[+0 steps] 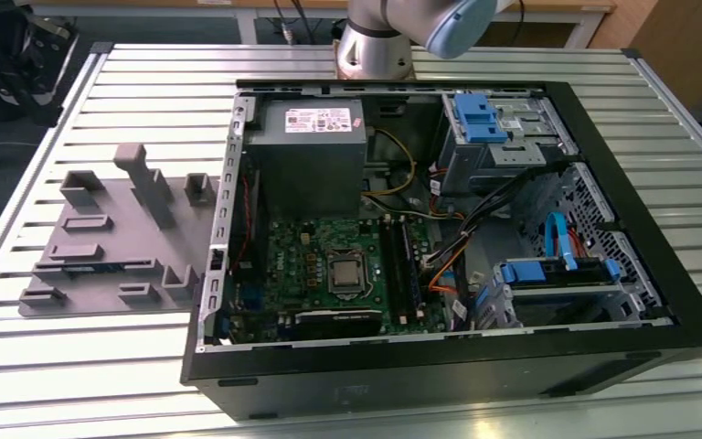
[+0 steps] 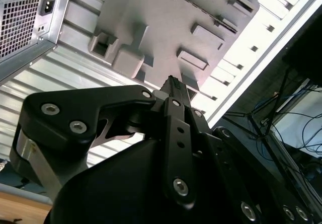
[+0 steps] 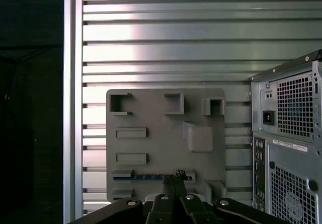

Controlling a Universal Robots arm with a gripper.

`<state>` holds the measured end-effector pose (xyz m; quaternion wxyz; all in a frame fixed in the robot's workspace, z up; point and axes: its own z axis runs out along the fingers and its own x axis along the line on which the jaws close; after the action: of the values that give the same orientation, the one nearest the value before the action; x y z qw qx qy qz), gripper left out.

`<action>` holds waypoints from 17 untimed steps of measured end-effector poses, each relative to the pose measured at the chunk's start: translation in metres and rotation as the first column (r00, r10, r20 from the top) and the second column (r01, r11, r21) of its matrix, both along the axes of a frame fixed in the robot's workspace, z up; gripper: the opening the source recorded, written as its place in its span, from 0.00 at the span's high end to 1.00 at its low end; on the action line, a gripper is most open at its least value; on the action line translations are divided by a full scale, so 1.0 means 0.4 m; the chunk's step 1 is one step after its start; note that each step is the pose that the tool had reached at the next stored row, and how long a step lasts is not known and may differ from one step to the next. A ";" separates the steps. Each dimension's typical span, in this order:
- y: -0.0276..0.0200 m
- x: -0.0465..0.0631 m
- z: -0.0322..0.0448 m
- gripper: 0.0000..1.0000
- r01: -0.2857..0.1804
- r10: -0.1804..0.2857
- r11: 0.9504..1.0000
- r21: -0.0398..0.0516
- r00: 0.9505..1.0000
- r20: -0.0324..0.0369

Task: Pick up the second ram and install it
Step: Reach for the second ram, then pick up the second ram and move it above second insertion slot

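The second ram sits in a long slot of the grey holder plate, outside the computer; you see it as a thin blue strip in the first wrist view.

Under everything runs a slatted metal table. Past its edge the second wrist view gives you a dark floor with loose cables, and wooden furniture stands beyond the table in the exterior view.

The black computer case lies open on the table, with the power supply and the green motherboard inside. The holder plate lies just beside it, on the exterior view's left.

The arm rises behind the case and is cut off by the picture's edge.

The gripper hangs above the plate with its fingers pressed together and nothing between them. Its tips cover a short stretch of the blue strip, but they are well above it and do not touch it.

A white label on the power supply carries print too small to make out.
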<state>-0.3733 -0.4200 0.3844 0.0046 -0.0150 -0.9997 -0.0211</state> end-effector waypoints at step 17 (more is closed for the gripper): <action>0.000 -0.019 -0.003 0.89 -0.001 0.001 1.000 0.000 1.000 0.000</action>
<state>-0.3807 -0.4200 0.3830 0.0046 -0.0144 -0.9997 -0.0211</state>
